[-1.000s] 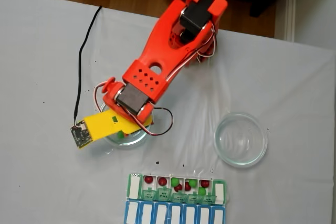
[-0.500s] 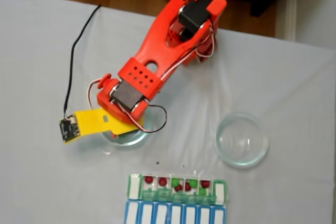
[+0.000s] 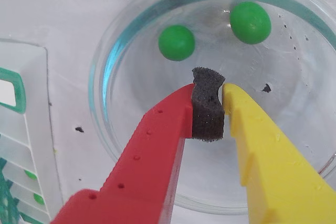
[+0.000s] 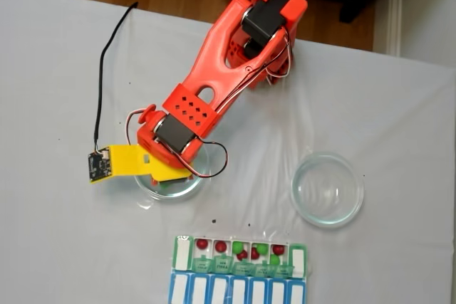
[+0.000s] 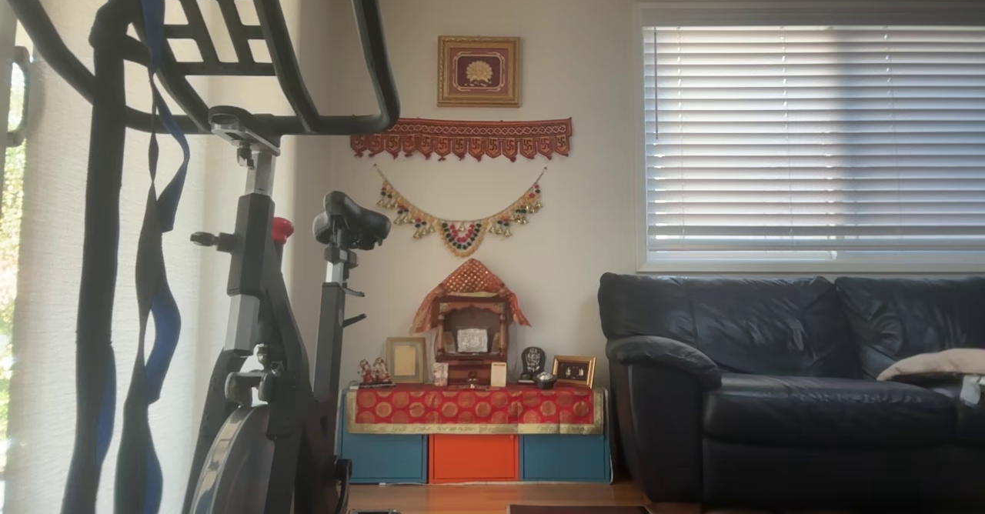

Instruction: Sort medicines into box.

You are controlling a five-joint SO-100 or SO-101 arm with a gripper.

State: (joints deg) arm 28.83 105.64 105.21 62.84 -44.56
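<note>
Claw (image 3: 223, 98) over the left glass dish (image 4: 169, 184), red and yellow fingers nearly shut with just a sliver of gap beside the grey foam pad (image 3: 207, 111), gripping nothing. In the wrist view two green balls sit loose in the dish: one (image 3: 177, 42) at 11 o'clock from the tips, the other (image 3: 250, 22) at 1 o'clock, both clear of the fingers.

Change over the last second in the fixed view: wrist has swung, the yellow finger and its camera board (image 4: 97, 164) going out toward 9 o'clock and then easing back toward the dish. Reads to me as re-aiming for another pick, not a carry.

Pill organizer (image 4: 240, 255) sits at 5 o'clock from that dish on the desk (image 4: 57, 90); green-lidded row holds red and green balls, roughly eight, count not certain. Right dish (image 4: 327, 189) looks empty.

Judgement: sort mostly done, these two greens left. Claw needs to open before dropping on one
</note>
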